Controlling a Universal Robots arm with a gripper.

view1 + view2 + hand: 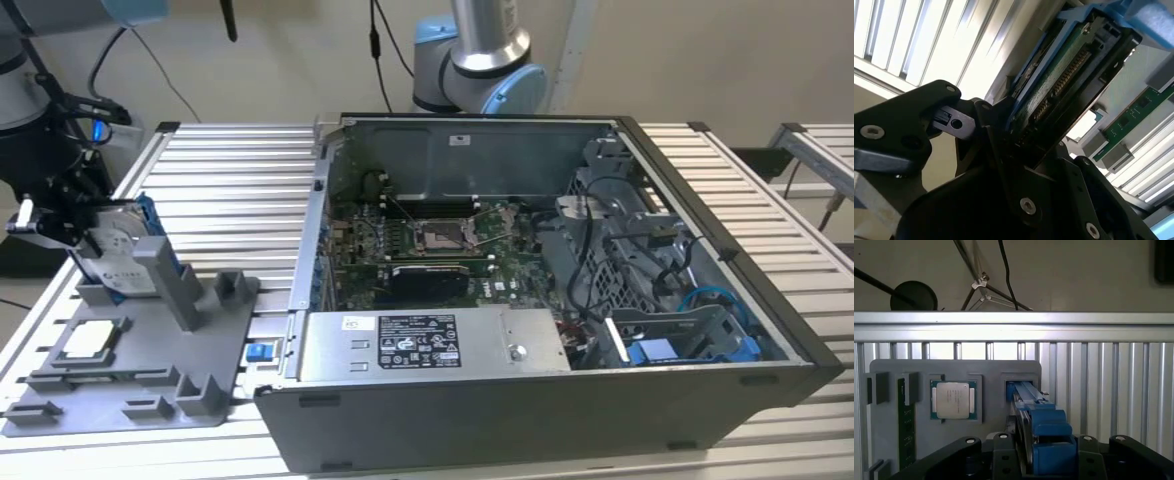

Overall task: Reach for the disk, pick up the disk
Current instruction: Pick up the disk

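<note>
The gripper (80, 226), built of matte black plates fastened with bright screws, is seen closed on the disk (120, 255): in both wrist views its fingers (1004, 456) are pressed against the two broad faces. The disk is held on edge at the exterior view's left, at the upright slots of a grey moulded fixture (134, 405), and whether it is lifted clear of the slot cannot be told. A flat rectangular body of silver-grey metal is shown, with a circular relief on its face and a white printed label whose writing is too small to be made out. It is framed by a blue plastic caddy (1051, 440). Along one face a green circuit board (1054, 87) with a row of metal contacts is exposed.

In the fixture's shallow recess, a square silver chip (952, 400) in a green border is laid flat, and a narrow green memory stick (902, 432) is stood on its long edge in slotted holders. The fixture is carried by a desk (227, 170) of ribbed aluminium slats.

Just beside the fixture, toward the exterior view's right, an open dark grey sheet-metal computer case (534, 425) is set. Inside it, a green motherboard (427, 240), black and blue cables (714, 298) and a grey box (427, 345) bearing a black-and-white sticker are seen; the sticker's print cannot be read.
</note>
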